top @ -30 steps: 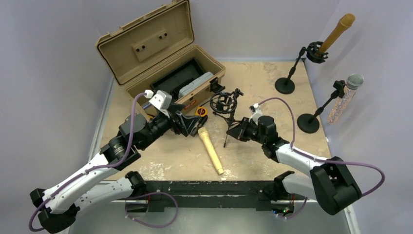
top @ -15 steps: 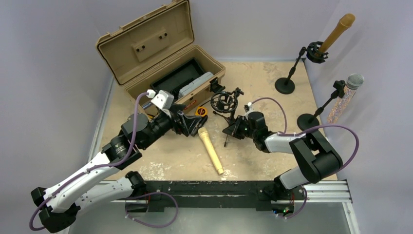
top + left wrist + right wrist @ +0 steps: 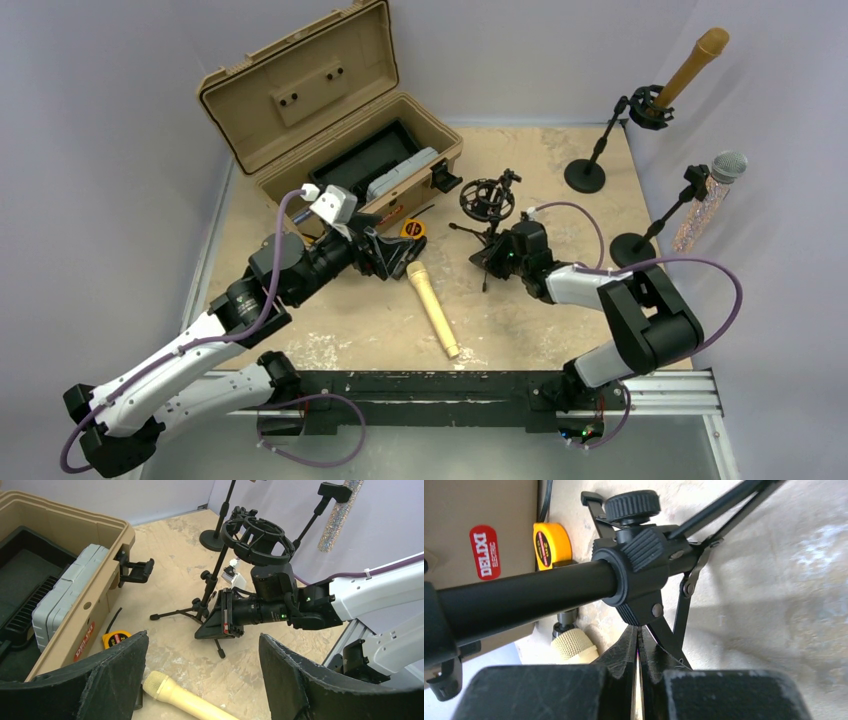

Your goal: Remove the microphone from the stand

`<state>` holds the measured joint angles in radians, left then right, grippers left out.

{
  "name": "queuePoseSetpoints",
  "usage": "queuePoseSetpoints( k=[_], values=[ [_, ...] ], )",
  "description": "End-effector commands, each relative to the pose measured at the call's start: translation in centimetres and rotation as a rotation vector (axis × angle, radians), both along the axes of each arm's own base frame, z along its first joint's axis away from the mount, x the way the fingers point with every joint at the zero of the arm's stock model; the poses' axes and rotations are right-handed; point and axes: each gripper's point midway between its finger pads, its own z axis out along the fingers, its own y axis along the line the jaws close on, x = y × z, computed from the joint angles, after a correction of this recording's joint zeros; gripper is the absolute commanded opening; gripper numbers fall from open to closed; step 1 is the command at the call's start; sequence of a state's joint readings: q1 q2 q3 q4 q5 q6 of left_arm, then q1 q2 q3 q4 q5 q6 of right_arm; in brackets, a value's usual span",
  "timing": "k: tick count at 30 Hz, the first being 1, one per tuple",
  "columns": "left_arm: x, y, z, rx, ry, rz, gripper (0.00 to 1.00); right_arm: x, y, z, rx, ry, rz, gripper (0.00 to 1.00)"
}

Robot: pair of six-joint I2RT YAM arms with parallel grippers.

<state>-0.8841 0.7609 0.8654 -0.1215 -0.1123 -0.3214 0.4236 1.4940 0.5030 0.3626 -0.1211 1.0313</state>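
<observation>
Sandy tabletop (image 3: pixel 340 320), gold microphone (image 3: pixel 435 312) lying free: your left gripper (image 3: pixel 388 258) gapes over its head, right gripper (image 3: pixel 639 640) pinched together beside the tripod stand (image 3: pixel 639 570); steady that stand gently.

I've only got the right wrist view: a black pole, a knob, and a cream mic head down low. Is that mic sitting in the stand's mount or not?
Observer: No. The ring mount atop the stand is empty.
Operator: Then where's the rest of the mic?
Observer: The mic lies flat on the table, between the two arms.
Operator: And the left arm?
Observer: The left fingers are open, hovering over the mic's head.
</observation>
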Motion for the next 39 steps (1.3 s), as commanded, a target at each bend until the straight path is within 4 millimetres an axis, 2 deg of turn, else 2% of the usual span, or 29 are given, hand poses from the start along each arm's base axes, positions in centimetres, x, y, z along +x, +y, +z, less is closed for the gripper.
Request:
queuePoseSetpoints(
  k=[1, 11, 15, 17, 21, 24, 27, 32, 35, 39],
  values=[
    [0.1, 0.4, 1.0, -0.022, -0.030, 0.013, 0.78, 0.9, -4.1, -1.5, -0.049, 0.084, -0.150, 0.00],
    [0.1, 0.5, 1.1, -0.024, -0.031, 0.014, 0.78, 3.6, -10.5, -1.0, -0.062, 0.062, -0.316, 0.00],
    [0.0, 0.4, 1.1, -0.023, -0.030, 0.011, 0.78, 4.5, -12.0, -0.6, -0.122, 0.036, -0.341, 0.00],
    [0.0, 0.4, 1.1, -0.026, -0.029, 0.009, 0.78, 4.5, -12.1, 0.9, -0.113, -0.018, -0.346, 0.16],
    [-0.1, 0.3, 1.0, -0.030, -0.025, 0.006, 0.78, 4.5, -12.7, 6.2, -0.087, -0.182, -0.384, 0.53],
    [-0.1, 0.1, 1.0, -0.036, -0.021, -0.002, 0.78, 4.7, -14.1, 9.9, -0.114, -0.280, -0.443, 0.67],
    [-0.2, 0.0, 1.0, -0.040, -0.019, -0.011, 0.78, 4.9, -15.0, 12.4, -0.146, -0.375, -0.465, 0.73],
    [-0.4, -0.1, 1.0, -0.050, -0.019, -0.018, 0.78, 5.6, -15.6, 16.3, -0.202, -0.604, -0.452, 0.72],
    [-0.4, 0.0, 1.0, -0.046, -0.021, -0.018, 0.78, 5.4, -13.7, 18.1, -0.166, -0.706, -0.354, 0.69],
    [-0.5, -0.1, 1.0, -0.049, -0.022, -0.026, 0.77, 5.7, -13.3, 18.8, -0.108, -0.704, -0.358, 0.69]
  ],
)
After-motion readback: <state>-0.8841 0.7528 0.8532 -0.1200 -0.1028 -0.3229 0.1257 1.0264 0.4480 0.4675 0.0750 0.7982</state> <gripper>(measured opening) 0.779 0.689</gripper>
